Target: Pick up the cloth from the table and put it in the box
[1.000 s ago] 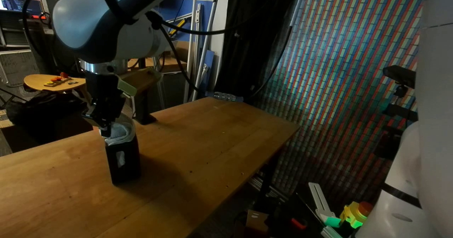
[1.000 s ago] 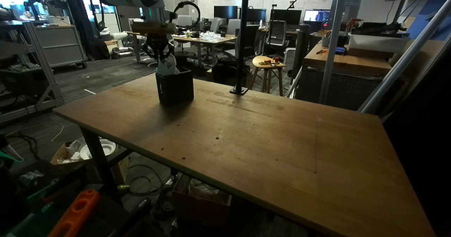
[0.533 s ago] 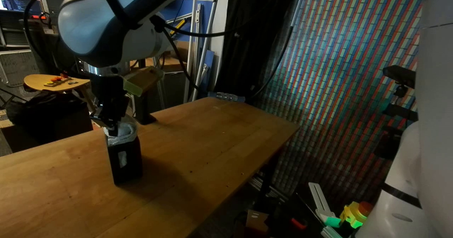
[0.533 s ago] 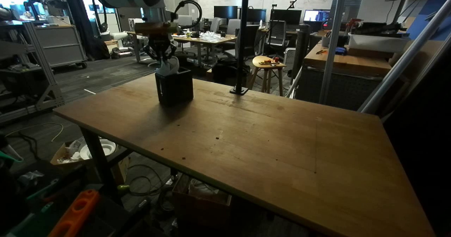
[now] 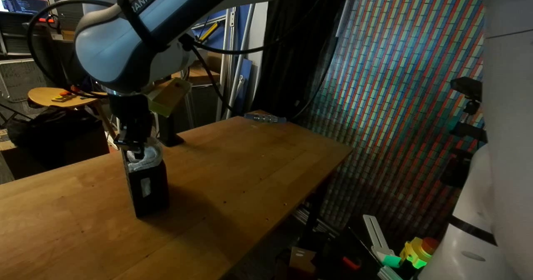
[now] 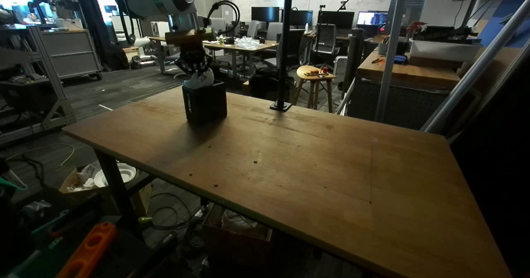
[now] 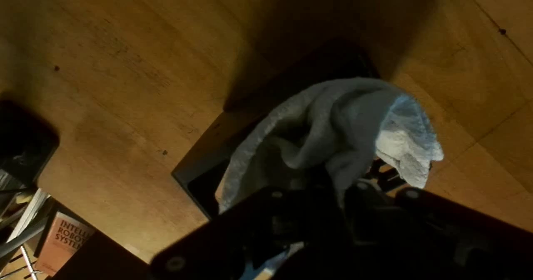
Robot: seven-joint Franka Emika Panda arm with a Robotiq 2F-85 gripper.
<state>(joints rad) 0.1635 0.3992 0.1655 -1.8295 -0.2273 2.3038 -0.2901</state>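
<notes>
Cloth hangs bunched in the mouth of the black box, the hand clamped on its upper folds, presumably so that letting go drops it inside.

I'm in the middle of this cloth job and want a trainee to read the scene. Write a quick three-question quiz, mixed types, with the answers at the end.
1. True or false: part of the cloth stands above the rim of the black box.

2. Multiple choice: what is the black box standing on?
A) a stool
B) the table
C) the floor

3. Short answer: is the tool open, or shut on something? If shut, on what?

Key:
1. True: the cloth bunches up past the rim, as far as the tool.
2. B.
3. Shut, on the cloth.
</notes>
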